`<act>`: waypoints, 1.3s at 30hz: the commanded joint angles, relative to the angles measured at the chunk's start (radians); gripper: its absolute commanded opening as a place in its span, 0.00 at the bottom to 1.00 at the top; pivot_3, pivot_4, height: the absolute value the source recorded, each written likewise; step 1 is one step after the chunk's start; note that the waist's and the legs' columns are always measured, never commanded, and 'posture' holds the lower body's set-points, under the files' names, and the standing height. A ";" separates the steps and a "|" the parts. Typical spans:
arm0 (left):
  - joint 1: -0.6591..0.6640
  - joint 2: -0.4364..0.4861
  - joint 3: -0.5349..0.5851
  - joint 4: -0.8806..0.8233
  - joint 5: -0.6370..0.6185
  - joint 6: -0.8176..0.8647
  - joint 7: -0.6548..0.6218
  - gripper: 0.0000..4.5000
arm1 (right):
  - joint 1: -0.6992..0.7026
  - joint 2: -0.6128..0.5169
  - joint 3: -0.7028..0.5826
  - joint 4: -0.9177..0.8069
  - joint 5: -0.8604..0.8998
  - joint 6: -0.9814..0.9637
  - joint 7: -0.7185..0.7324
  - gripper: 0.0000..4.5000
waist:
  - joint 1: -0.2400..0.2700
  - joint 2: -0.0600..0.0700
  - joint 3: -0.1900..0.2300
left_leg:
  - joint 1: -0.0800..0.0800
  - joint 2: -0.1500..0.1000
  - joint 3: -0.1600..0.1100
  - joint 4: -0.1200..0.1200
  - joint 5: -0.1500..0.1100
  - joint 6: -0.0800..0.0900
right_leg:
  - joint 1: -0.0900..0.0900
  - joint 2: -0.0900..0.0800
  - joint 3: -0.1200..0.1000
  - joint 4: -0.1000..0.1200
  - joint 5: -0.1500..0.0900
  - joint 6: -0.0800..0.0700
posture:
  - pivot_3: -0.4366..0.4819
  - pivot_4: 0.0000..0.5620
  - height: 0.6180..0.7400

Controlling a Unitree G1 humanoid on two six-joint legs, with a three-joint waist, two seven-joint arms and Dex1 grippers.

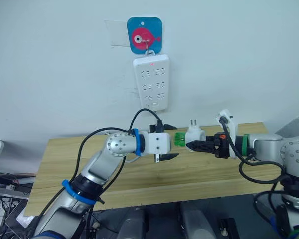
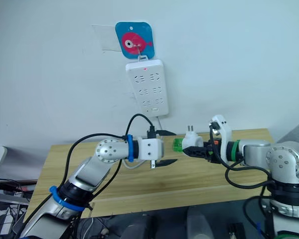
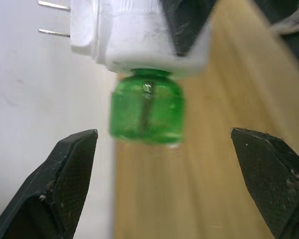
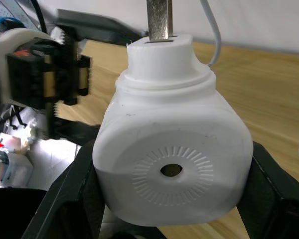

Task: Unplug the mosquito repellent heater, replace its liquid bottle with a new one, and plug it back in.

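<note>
From the head views, the right tool is clenched on the mosquito repellent heater, held in the air above the counter toward its back edge, prongs up. Its liquid bottle juts out sideways, partly hidden, toward the left tool, whose fingers are spread wide. The power strip hangs on the wall above.

In the left wrist view, the green bottle sits between the parted fingers, untouched; the heater is cut off.

In the right wrist view, the heater hides the bottle.
</note>
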 commanded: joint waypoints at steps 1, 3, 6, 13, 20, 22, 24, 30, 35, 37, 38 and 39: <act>-0.027 -0.028 -0.022 -0.002 0.058 0.000 0.046 1.00 | -0.021 0.016 -0.049 -0.022 0.085 0.036 -0.082 0.66 | -0.001 0.000 0.000 | 0.000 0.000 0.000 0.000 0.000 0.000 | 0.000 0.000 0.000 0.000 0.000 0.000 | 0.26 0.34 1.00; -0.028 -0.046 -0.034 0.000 0.069 0.010 0.051 1.00 | -0.022 0.027 -0.057 -0.014 0.126 0.036 -0.135 0.66 | -0.002 0.000 0.000 | -0.001 0.000 0.000 0.000 0.000 0.000 | -0.001 0.000 0.000 0.000 0.000 0.000 | 0.26 0.34 1.00; -0.022 -0.051 -0.057 0.003 0.095 0.019 0.044 1.00 | -0.026 0.028 -0.059 -0.002 0.179 0.036 -0.195 0.66 | -0.003 0.000 0.000 | -0.001 0.000 0.001 0.000 0.000 0.000 | -0.002 0.000 0.000 0.000 0.000 0.000 | 0.26 0.34 1.00; -0.006 -0.063 -0.073 -0.019 0.126 0.077 0.044 0.61 | -0.029 0.029 -0.066 0.040 0.331 0.015 -0.346 0.66 | -0.005 0.000 0.000 | -0.001 0.000 0.001 0.001 0.000 0.001 | -0.002 0.000 0.000 0.005 0.000 0.000 | 0.26 0.34 1.00; -0.010 -0.071 -0.063 0.002 0.120 0.063 0.054 0.50 | -0.005 -0.012 0.002 0.047 0.490 -0.086 -0.476 0.66 | -0.008 0.000 0.000 | 0.000 0.000 0.002 0.002 0.001 0.001 | -0.002 0.001 0.001 0.008 0.000 0.000 | 0.25 0.35 1.00; -0.001 -0.078 -0.047 0.016 0.100 0.054 0.066 0.50 | 0.007 -0.027 0.017 0.024 0.518 -0.126 -0.480 0.83 | -0.009 0.000 0.000 | 0.000 0.000 0.002 0.002 0.001 0.001 | -0.002 0.001 0.001 0.008 0.000 0.000 | 0.25 0.35 1.00; 0.020 -0.111 -0.013 0.025 0.035 0.069 0.073 0.50 | 0.022 -0.055 0.031 -0.028 0.488 -0.155 -0.452 0.97 | -0.010 0.000 0.000 | 0.000 0.000 0.002 0.002 0.001 0.001 | -0.002 0.001 0.001 0.008 0.000 0.000 | 0.25 0.35 1.00; 0.116 -0.329 0.173 -0.031 -0.317 0.290 0.104 0.50 | 0.125 -0.088 0.042 -0.228 0.234 -0.376 -0.256 0.99 | -0.009 0.000 0.000 | -0.001 0.000 0.001 0.003 0.001 0.001 | -0.002 0.001 0.000 0.007 0.000 0.001 | 0.24 0.35 1.00; 0.138 -0.414 0.243 -0.090 -0.454 0.433 0.180 0.50 | 0.214 0.015 0.057 -0.337 0.104 -0.575 -0.226 0.99 | -0.017 0.000 0.000 | 0.001 0.001 0.002 0.003 0.001 0.001 | -0.002 0.002 0.001 0.009 -0.001 0.001 | 0.21 0.36 1.00; 0.135 -0.435 0.256 -0.099 -0.491 0.479 0.210 0.50 | 0.214 0.046 0.089 -0.352 0.039 -0.628 -0.226 0.99 | -0.025 0.000 0.000 | 0.001 0.000 0.002 0.003 0.001 0.001 | -0.002 0.002 0.001 0.009 -0.001 0.001 | 0.20 0.36 1.00; 0.132 -0.438 0.256 -0.102 -0.502 0.489 0.215 0.50 | 0.214 0.064 0.099 -0.352 0.016 -0.648 -0.233 0.99 | -0.028 0.000 0.000 | 0.001 0.000 0.002 0.003 0.001 0.001 | -0.002 0.002 0.001 0.009 -0.001 0.001 | 0.20 0.37 1.00; 0.130 -0.436 0.250 -0.105 -0.508 0.494 0.215 0.50 | 0.212 0.083 0.107 -0.347 -0.002 -0.664 -0.242 0.99 | -0.028 0.000 0.000 | 0.001 0.000 0.002 0.003 0.001 0.001 | -0.002 0.002 0.001 0.008 -0.001 0.001 | 0.20 0.37 1.00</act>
